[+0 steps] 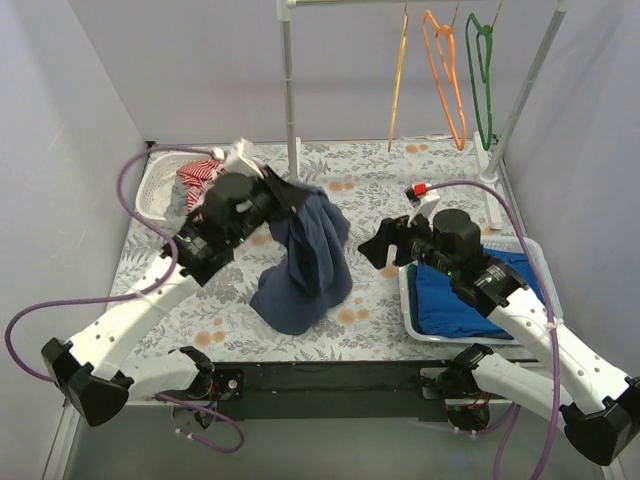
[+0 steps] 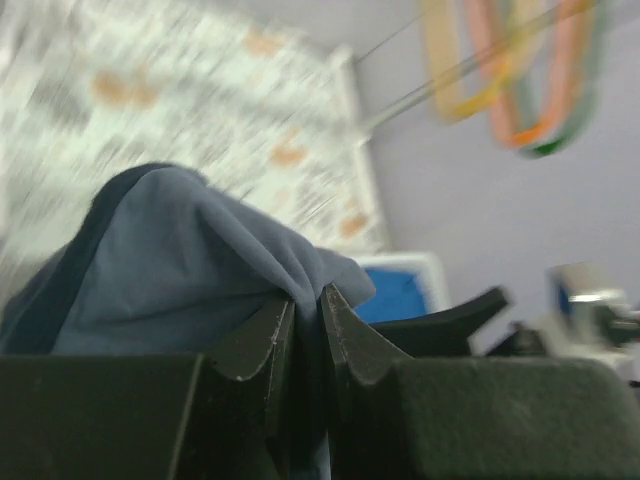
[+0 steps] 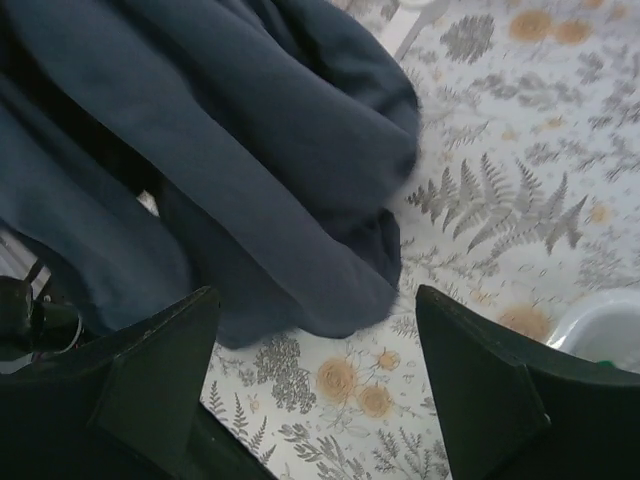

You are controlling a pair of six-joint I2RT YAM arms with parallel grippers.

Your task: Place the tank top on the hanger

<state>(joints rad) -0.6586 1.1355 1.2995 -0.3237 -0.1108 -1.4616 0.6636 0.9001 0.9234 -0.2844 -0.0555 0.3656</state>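
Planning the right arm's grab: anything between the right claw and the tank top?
Nothing visible. The right claw is open and faces the tank top, with only bare patterned table in the gap between them. The left claw holds the cloth up by a pinched fold.

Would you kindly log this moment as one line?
left end effector: shut on tank top, partly raised | right end effector: open, beside it | hanger: hanging, bare

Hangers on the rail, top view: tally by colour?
Yellow hanger: 1
Orange hanger: 1
Green hanger: 1
Total: 3
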